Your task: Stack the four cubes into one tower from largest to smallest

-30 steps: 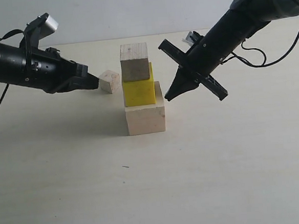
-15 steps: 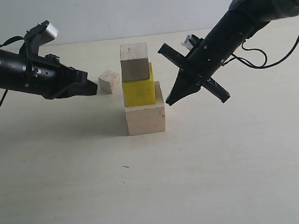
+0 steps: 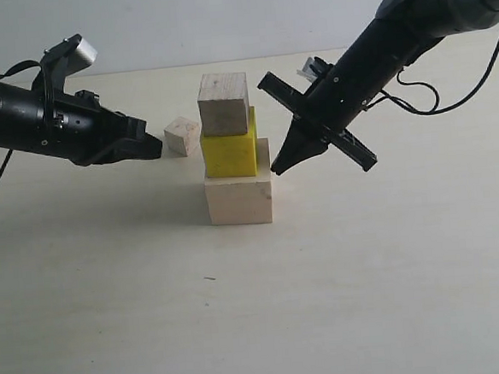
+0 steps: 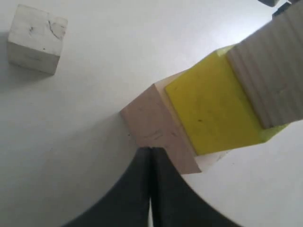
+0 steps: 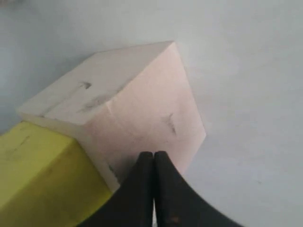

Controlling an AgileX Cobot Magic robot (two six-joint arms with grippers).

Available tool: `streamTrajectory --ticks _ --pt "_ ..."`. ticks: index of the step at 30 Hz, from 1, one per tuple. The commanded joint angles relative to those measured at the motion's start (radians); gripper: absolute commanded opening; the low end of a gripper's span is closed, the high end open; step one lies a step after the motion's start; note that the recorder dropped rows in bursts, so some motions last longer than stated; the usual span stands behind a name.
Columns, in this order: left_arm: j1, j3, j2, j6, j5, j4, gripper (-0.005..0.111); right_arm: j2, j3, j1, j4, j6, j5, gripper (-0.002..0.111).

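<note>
The large pale wood cube point(image 3: 239, 199) stands on the table with the yellow cube point(image 3: 230, 151) on it and the small wood cube point(image 3: 224, 103) on top, each set a little off-centre. The smallest wood cube point(image 3: 183, 136) sits alone on the table behind and left of this stack. My left gripper point(image 3: 154, 146) is shut and empty, its tip just left of the smallest cube. My right gripper point(image 3: 276, 168) is shut and empty, its tip against the large cube's upper right edge. The wrist views show the shut left gripper point(image 4: 151, 150) and the shut right gripper point(image 5: 154, 153) pointing at the large cube point(image 5: 142, 109).
The pale table point(image 3: 258, 306) stretches out in front of the stack. A white wall point(image 3: 220, 18) rises behind it. The right arm's black cable point(image 3: 449, 96) hangs at the far right.
The left gripper moved down very slightly, still just left of the smallest cube. The right gripper's tip moved left, and the three-cube stack shifted a little left with it.
</note>
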Motion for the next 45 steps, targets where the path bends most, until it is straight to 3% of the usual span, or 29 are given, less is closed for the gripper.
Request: streamTrajectory --ticks 1,6,14,17,22,24,29,33,39,45 --pt "0.002 0.004 -0.011 -0.005 -0.006 -0.007 0.000 -0.001 0.001 0.002 -0.004 -0.009 -0.027 0.000" --pt "0.002 0.004 -0.015 -0.028 -0.028 -0.007 0.000 -0.014 -0.001 -0.031 -0.019 -0.042 -0.055 0.000" --pt "0.003 -0.006 -0.043 0.008 -0.127 -0.005 0.000 -0.168 -0.001 -0.225 -0.021 -0.173 0.009 0.000" --pt "0.003 -0.039 -0.034 0.030 -0.127 0.059 0.000 -0.252 -0.001 -0.281 -0.033 -0.268 0.007 0.000" --pt "0.001 -0.106 0.008 0.043 -0.212 0.100 0.001 -0.376 -0.001 -0.303 -0.046 -0.379 -0.071 0.000" --pt "0.001 -0.128 0.018 0.082 -0.239 0.115 0.009 -0.412 -0.001 -0.303 -0.046 -0.409 -0.076 0.000" --pt "0.001 -0.167 0.057 0.166 -0.279 0.115 0.051 -0.460 -0.001 -0.301 -0.052 -0.422 -0.053 0.000" --pt "0.001 -0.173 0.078 0.221 -0.296 0.115 0.074 -0.491 -0.001 -0.301 -0.082 -0.422 -0.036 0.000" --pt "0.001 -0.178 0.096 0.251 -0.360 -0.002 0.074 -0.517 -0.001 -0.301 -0.082 -0.418 -0.001 0.000" --pt "0.001 -0.301 0.219 0.318 -0.192 -0.026 0.074 -0.517 -0.001 -0.301 -0.082 -0.396 0.039 0.000"
